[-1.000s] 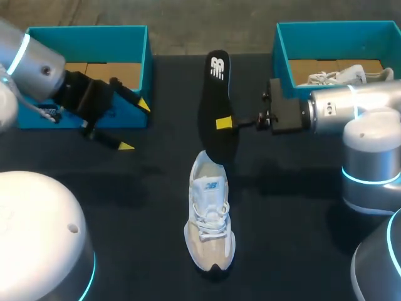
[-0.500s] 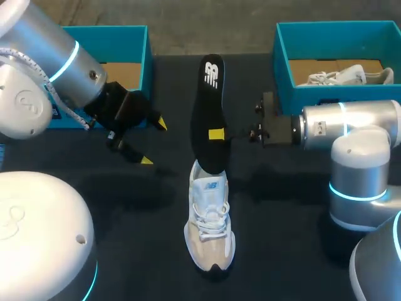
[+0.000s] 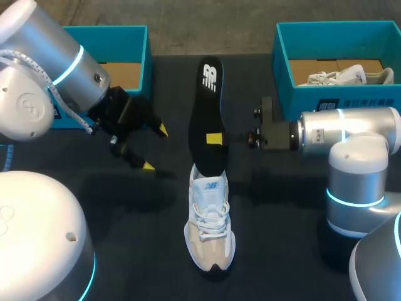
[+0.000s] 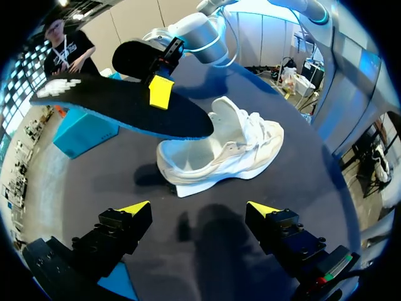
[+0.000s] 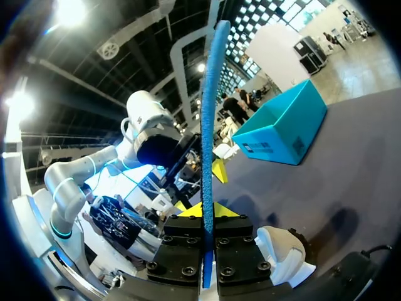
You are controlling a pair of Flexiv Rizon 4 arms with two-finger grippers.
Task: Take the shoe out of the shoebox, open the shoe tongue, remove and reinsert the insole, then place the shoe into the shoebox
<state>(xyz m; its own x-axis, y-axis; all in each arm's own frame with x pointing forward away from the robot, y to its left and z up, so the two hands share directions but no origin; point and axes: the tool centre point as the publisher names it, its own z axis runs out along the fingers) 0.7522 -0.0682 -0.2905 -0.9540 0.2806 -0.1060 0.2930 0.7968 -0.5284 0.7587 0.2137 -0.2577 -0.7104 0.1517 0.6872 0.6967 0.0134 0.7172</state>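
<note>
Shoe (image 3: 210, 229) stands on its sole mid-table (image 3: 282, 251), outside both boxes, toe toward the robot. The right gripper (image 3: 216, 138) pinches the black insole (image 3: 207, 100) at its side and holds it in the air, one end over the shoe's heel. The left gripper (image 3: 155, 148) hangs near the left box (image 3: 94, 37), fingers spread with nothing between them, the shoe ahead of it. Another shoe (image 3: 341, 76) lies in the right box (image 3: 282, 63).

Between left shoebox (image 3: 113, 30) and right shoebox (image 3: 294, 94), insole (image 3: 205, 106) hangs over shoe (image 3: 210, 232).
</note>
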